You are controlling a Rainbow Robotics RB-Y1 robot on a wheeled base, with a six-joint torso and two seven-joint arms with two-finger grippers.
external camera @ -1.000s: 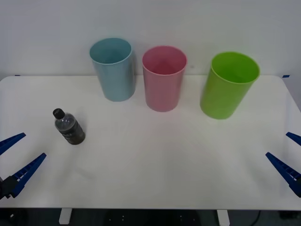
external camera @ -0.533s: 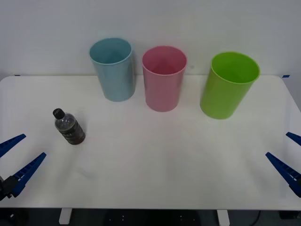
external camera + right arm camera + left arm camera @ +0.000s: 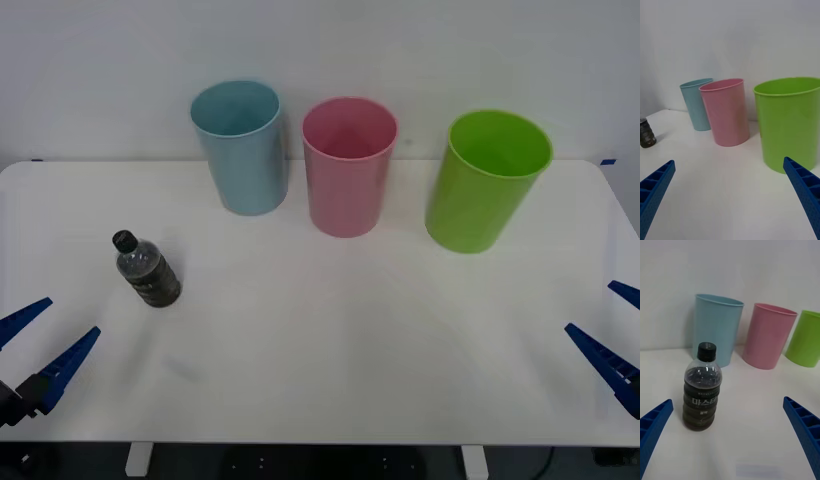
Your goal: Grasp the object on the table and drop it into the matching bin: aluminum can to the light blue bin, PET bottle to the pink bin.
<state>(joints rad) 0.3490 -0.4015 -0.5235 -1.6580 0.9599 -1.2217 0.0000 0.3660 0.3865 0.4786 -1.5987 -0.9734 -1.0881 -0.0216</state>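
A lime green bin (image 3: 489, 180) stands upright at the far right of the row, against a plain white wall (image 3: 400, 50).

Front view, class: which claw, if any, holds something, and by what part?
Nothing is held. Left claw and right claw are open; the bottle stands free.

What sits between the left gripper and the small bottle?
Nothing: the front view shows bare white tabletop between the open left gripper and the small clear black-capped plastic bottle.
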